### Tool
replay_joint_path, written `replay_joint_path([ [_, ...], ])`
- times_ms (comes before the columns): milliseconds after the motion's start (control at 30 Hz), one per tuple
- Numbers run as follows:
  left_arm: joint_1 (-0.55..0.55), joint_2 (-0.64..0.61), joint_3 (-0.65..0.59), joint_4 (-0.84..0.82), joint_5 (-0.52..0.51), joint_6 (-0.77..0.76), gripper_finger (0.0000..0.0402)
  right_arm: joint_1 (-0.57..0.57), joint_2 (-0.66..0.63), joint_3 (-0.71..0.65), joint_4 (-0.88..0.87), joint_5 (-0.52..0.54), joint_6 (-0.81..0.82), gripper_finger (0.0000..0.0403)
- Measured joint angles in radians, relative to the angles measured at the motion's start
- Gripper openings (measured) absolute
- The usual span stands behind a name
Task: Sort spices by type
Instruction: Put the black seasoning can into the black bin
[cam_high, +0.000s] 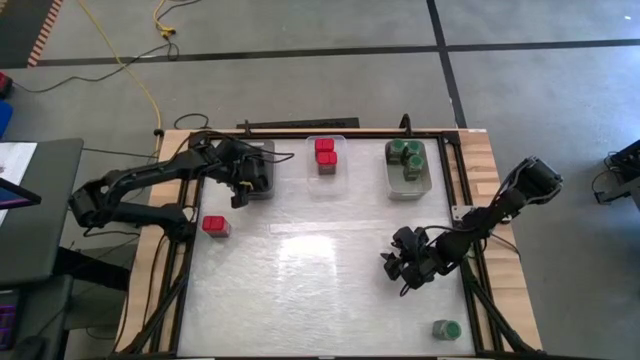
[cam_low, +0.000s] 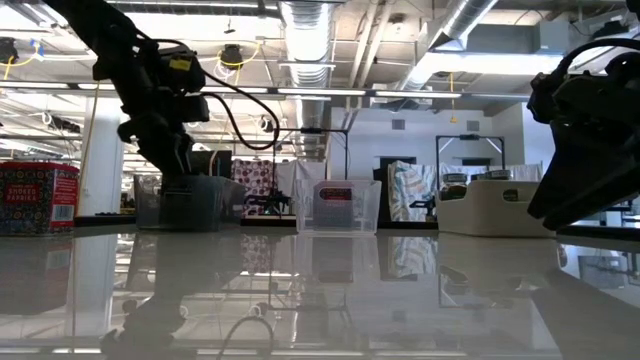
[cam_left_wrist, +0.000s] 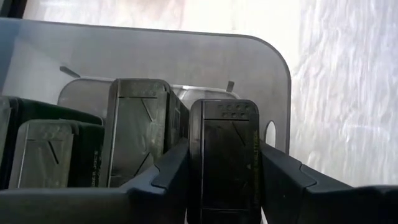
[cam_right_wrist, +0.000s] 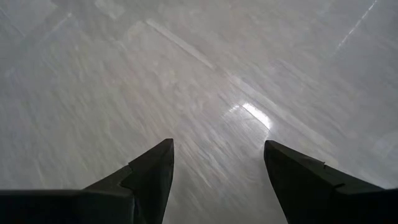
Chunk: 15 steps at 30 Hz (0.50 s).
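My left gripper (cam_high: 243, 183) reaches into the left grey bin (cam_high: 262, 160) at the table's far side. It is shut on a black box (cam_left_wrist: 224, 149). Other black boxes (cam_left_wrist: 134, 127) stand beside it in the bin. The middle bin (cam_high: 326, 172) holds red boxes (cam_high: 325, 150), and the right bin (cam_high: 407, 185) holds green-lidded jars (cam_high: 406, 155). One red box (cam_high: 215, 226) stands on the table near the left edge. A green-lidded jar (cam_high: 446, 329) stands near the right front corner. My right gripper (cam_high: 402, 267) hangs open over bare table, touching nothing. My left gripper pinches the black box by its two long side faces (cam_left_wrist: 198, 158), one finger on each. The fingers (cam_left_wrist: 283, 177) come from above, slanting down into the bin and lying along the box. The box is inside the bin next to the other black boxes; its lower end is hidden.
The three bins stand in a row along the far edge. A wide stretch of glossy table (cam_high: 320, 280) lies between the arms. The lone red box shows large at the left of the low view (cam_low: 35, 200). Cables and wooden table edges frame the work surface.
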Motion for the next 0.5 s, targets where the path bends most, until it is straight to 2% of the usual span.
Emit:
replay_joint_path([
  [233, 0.0, 0.0, 0.0, 0.001, -0.041, -0.026, 0.015, 0.0, 0.0, 0.0, 0.0, 0.0, 0.0, 0.0276],
  [500, 0.0, 0.0, 0.0, 0.002, -0.04, -0.026, 0.015, 0.0, 0.0, 0.0, 0.0, 0.0, 0.0, 0.0276],
])
